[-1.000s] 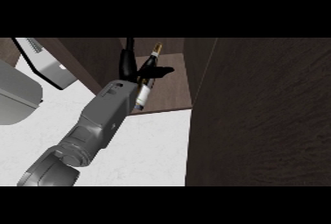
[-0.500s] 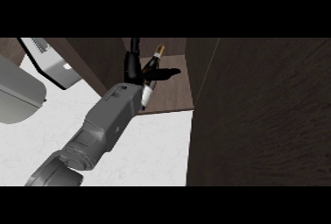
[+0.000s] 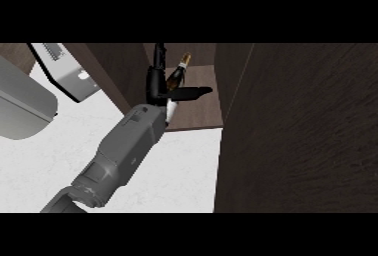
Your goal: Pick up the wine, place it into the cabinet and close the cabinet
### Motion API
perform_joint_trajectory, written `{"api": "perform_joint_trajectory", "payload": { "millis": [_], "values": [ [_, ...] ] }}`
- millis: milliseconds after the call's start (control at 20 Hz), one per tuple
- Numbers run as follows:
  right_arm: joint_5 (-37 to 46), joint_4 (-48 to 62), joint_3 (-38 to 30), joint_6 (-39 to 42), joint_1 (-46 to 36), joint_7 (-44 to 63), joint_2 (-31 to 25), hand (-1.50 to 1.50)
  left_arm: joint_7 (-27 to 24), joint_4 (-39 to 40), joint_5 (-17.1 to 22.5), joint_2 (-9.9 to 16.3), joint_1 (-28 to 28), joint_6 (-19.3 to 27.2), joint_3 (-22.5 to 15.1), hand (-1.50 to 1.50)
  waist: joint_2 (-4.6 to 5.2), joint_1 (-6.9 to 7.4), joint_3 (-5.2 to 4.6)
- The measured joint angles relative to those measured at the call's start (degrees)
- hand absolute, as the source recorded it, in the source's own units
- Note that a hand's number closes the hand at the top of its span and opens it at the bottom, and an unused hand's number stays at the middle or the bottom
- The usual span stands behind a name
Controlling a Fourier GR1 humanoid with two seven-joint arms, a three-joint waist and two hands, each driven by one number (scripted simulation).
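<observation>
Left to right: a grey appliance [image 3: 26,110] and a lighter box [image 3: 70,75] stand at the far left on the white surface [image 3: 184,165]. One grey forearm [image 3: 122,150] rises from the lower edge to a black hand [image 3: 159,85]; which arm it is cannot be told with certainty, though it reads as the left. Its fingers [image 3: 156,60] and thumb [image 3: 193,91] are spread open, no longer gripping the wine [image 3: 177,72] bottle, which stands tilted inside the open cabinet [image 3: 199,112], over its shelf. Compared with a second ago, the hand has drawn back slightly, while the bottle stays about where it was. The placing step therefore appears nearly done; withdrawing the hand and closing remain. The dark cabinet door [image 3: 303,130] fills the right. No other hand shows.
</observation>
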Motion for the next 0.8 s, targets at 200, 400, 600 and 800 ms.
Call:
{"api": "perform_joint_trajectory", "payload": {
  "millis": [200,400,600,800],
  "values": [
    [0.47,-0.55,0.41,-1.97,-0.35,1.27,0.31,-1.5,1.57,-10.53,4.08,-0.01,6.37,4.39,-8.21,-1.5,-0.42,1.51,0.0],
    [0.69,-0.89,0.22,-1.91,1.71,0.53,0.69,-1.5,2.62,-21.26,6.51,0.0,13.29,8.26,-15.21,-1.5,-0.62,2.78,0.02],
    [1.01,-0.78,-1.35,-1.97,2.47,-0.16,0.29,-1.5,3.9,-31.83,6.39,0.0,20.02,10.48,-19.84,-1.5,-0.73,3.86,0.04],
    [1.16,-1.17,-1.91,-2.04,3.66,-0.26,0.12,-1.5,4.76,-41.57,4.2,1.09,27.54,11.04,-23.0,-1.5,-0.76,4.4,0.04]
  ]
}}
